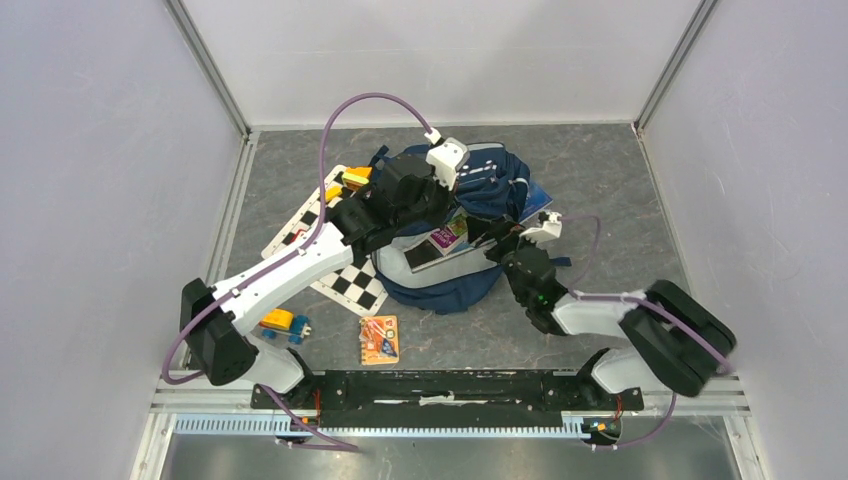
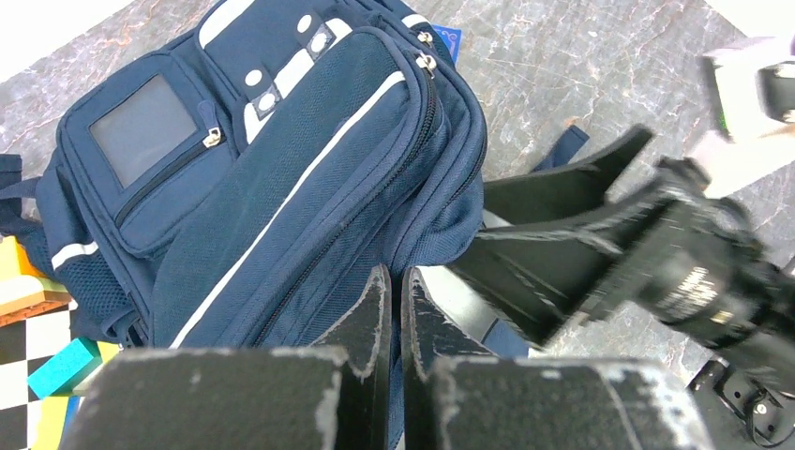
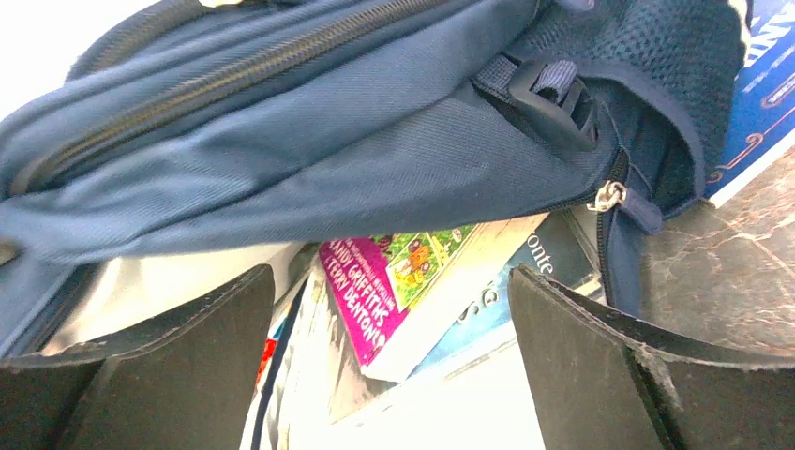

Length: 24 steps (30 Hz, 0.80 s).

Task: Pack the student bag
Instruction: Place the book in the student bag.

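Observation:
The navy student bag (image 1: pixel 490 180) lies in the middle of the table with its main opening toward the arms. My left gripper (image 1: pixel 450 207) is shut on the edge of the bag's upper flap; in the left wrist view its fingertips (image 2: pixel 397 291) pinch blue fabric of the bag (image 2: pixel 281 159). My right gripper (image 1: pixel 497 240) is open at the mouth of the bag. In the right wrist view it (image 3: pixel 389 309) stands wide apart before a magenta book (image 3: pixel 370 286) and other books inside the bag (image 3: pixel 328 141). It also shows in the left wrist view (image 2: pixel 581 234).
A checkerboard sheet (image 1: pixel 335 260) lies left of the bag with yellow and orange blocks (image 1: pixel 352 180) at its far end. A yellow-blue toy (image 1: pixel 282 323) and an orange packet (image 1: pixel 380 338) lie near the front. A blue book (image 1: pixel 540 203) sticks out under the bag's right side.

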Motion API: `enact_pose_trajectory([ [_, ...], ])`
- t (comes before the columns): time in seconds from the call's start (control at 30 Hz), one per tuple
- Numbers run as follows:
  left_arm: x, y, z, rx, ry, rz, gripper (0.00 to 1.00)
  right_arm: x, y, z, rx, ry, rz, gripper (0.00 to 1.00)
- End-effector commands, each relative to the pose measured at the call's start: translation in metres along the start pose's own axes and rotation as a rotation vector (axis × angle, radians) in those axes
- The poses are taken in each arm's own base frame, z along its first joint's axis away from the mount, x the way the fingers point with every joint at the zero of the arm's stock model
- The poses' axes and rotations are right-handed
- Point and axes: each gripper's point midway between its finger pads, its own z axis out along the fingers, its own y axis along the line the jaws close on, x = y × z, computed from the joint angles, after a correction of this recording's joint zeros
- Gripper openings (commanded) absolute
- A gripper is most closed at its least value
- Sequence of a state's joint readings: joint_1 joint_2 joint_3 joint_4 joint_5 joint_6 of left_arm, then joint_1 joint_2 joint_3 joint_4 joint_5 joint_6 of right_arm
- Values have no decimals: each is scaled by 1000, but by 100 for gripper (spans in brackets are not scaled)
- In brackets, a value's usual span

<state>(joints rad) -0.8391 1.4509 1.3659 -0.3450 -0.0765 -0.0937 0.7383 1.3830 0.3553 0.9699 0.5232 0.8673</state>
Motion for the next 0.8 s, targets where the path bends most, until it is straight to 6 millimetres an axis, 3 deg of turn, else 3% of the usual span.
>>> enact_pose_trajectory([
  [0.0, -59, 20, -16, -96, -172, -72, 2, -16, 1, -32, -55, -1, -81, 98],
  [0.1, -62, 41, -23, -189, -184, -79, 2, -27, -7, -48, -69, 5, -218, 98],
  [0.23, -65, 69, -37, -312, -204, -99, 2, -44, -34, -48, 15, 124, -472, 98],
  [0.3, -66, 81, -42, -349, -214, -121, 2, -60, -49, -43, 40, 171, -572, 98],
  [0.47, -67, 100, -50, -390, -235, -166, 2, -75, -90, -29, 115, 339, -756, 98],
  [0.53, -67, 105, -53, -398, -240, -178, 2, -73, -101, -20, 114, 403, -793, 98],
  [0.77, -67, 123, -57, -425, -253, -212, 2, -39, -111, 22, -64, 625, -983, 98],
])
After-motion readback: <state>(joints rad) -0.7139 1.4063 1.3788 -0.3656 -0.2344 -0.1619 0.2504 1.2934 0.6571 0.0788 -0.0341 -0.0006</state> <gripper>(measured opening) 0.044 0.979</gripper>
